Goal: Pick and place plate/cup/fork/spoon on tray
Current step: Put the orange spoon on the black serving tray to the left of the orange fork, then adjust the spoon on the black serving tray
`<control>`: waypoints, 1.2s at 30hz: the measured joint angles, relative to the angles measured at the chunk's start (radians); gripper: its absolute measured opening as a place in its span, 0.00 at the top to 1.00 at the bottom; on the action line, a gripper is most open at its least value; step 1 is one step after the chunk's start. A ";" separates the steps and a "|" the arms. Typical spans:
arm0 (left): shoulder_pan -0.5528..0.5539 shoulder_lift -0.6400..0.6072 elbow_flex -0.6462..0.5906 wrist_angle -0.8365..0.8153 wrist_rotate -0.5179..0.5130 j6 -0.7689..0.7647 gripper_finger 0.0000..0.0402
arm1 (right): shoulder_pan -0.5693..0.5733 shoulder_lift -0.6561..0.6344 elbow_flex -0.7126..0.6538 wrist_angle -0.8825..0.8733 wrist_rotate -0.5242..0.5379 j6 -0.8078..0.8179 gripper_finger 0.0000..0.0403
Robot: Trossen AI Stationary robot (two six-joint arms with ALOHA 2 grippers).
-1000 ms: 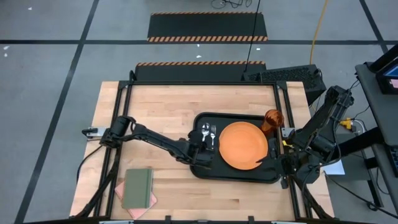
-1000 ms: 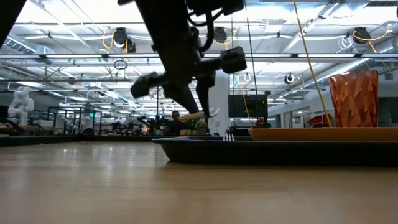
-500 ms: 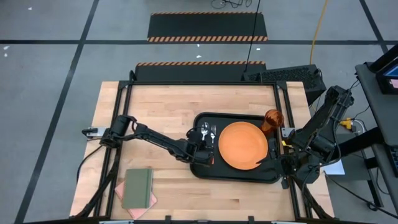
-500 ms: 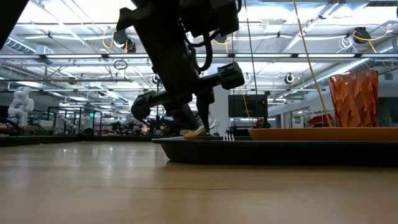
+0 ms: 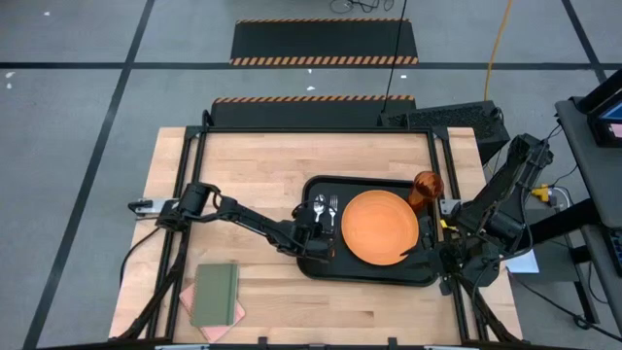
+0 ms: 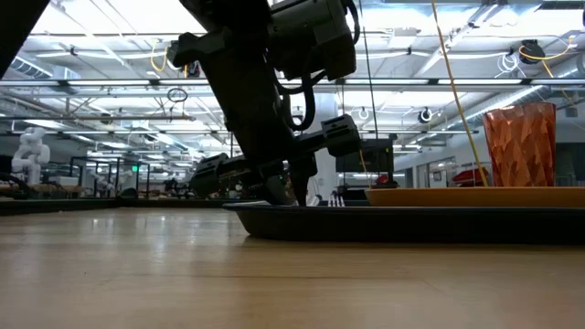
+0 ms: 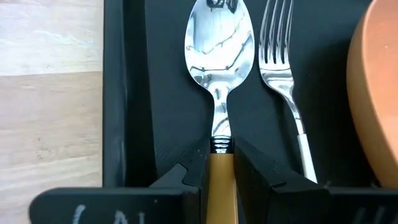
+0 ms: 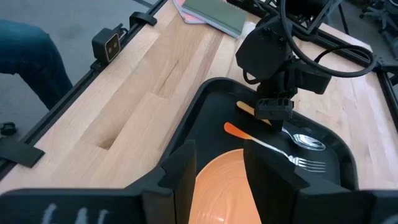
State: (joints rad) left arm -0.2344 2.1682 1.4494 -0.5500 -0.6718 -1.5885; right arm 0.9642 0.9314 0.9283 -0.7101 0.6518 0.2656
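1 plate [image 5: 380, 227] | 1 cup [image 5: 427, 187] | 1 fork [image 7: 281, 68] | 1 spoon [image 7: 216, 56] | 1 tray [image 5: 369, 271]

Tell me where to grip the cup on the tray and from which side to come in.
Grip the cup across its upright side wall, probably from the tray's right edge, where the right gripper waits. It stands upright in the far right corner, the plate crowding its other side.

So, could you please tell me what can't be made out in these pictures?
- Spoon handle end: left wrist view, cut off by the bottom edge.
- Fork handle's lower part: covered by the left end effector in that picture.
- Cutlery on the tray: low view, hidden behind its rim.
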 joint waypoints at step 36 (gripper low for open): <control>-0.033 -0.338 0.002 0.145 -0.098 0.619 0.56 | 0.000 0.000 0.000 0.008 0.030 0.121 0.69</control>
State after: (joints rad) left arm -0.2678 1.8300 1.4509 -0.4049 -0.7698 -0.9694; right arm 0.9646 0.9318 0.9283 -0.7024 0.6813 0.3868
